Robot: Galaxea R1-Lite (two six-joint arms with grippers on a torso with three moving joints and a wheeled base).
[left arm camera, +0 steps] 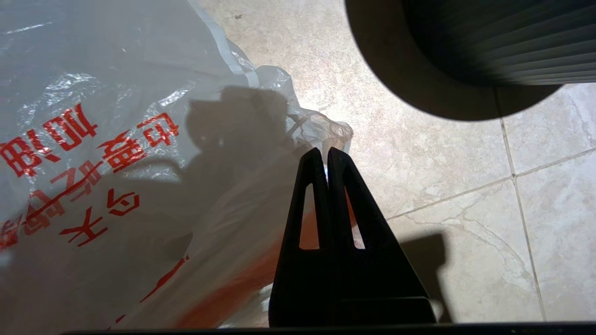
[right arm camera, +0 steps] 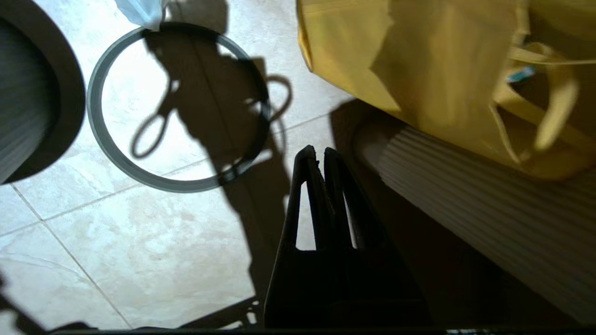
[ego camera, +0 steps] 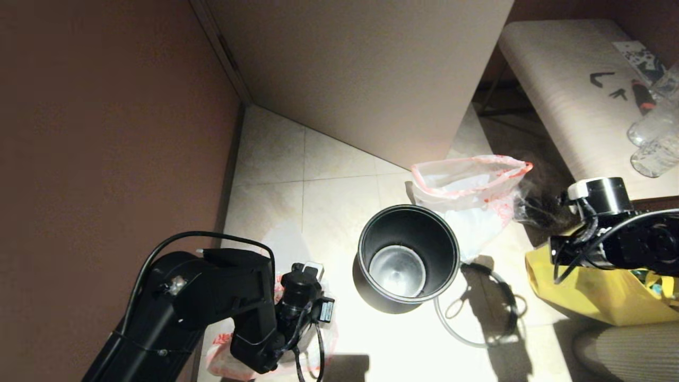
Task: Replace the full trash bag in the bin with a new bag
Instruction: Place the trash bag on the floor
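Observation:
The grey bin (ego camera: 367, 249) stands open in the middle of the tiled floor with no bag in it. Its thin grey hoop (right arm camera: 177, 186) lies flat on the floor beside it. The new bag (left arm camera: 116, 153), slack white film with red print and an orange hem, lies on the floor at the near left (ego camera: 220, 345). My left gripper (left arm camera: 324, 151) is shut on a puckered edge of it. The full trash bag (ego camera: 467, 191) stands mouth-up just beyond the bin on its right. My right gripper (right arm camera: 321, 151) is shut on nothing, above the floor by the hoop.
A yellow fabric tote (ego camera: 599, 302) sits under my right arm, and a ribbed grey cushion (right arm camera: 489, 209) lies next to it. At the far right a pale bench (ego camera: 557, 79) carries clear bottles (ego camera: 652, 138). A brown wall closes the left, a beige panel (ego camera: 360, 69) the back.

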